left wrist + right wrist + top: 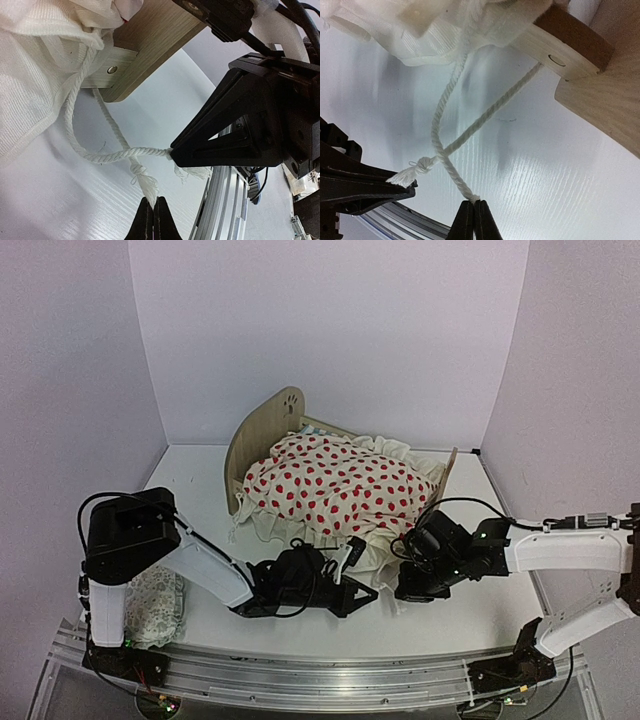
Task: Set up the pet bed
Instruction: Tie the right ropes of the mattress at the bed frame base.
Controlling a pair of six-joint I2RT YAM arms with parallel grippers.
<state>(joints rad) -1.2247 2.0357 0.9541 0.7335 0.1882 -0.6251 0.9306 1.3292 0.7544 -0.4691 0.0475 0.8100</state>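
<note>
Now the left gripper and the right gripper each pinch one end of the white cord in closed jaws; the pet bed stands just beyond both, its footboard nearest, the cord ends crossing between them.

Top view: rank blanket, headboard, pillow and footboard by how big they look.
1. Blanket.
2-3. Headboard and pillow look alike; the left arm hides part of the pillow, so unranked.
4. Footboard, only an edge showing.
</note>
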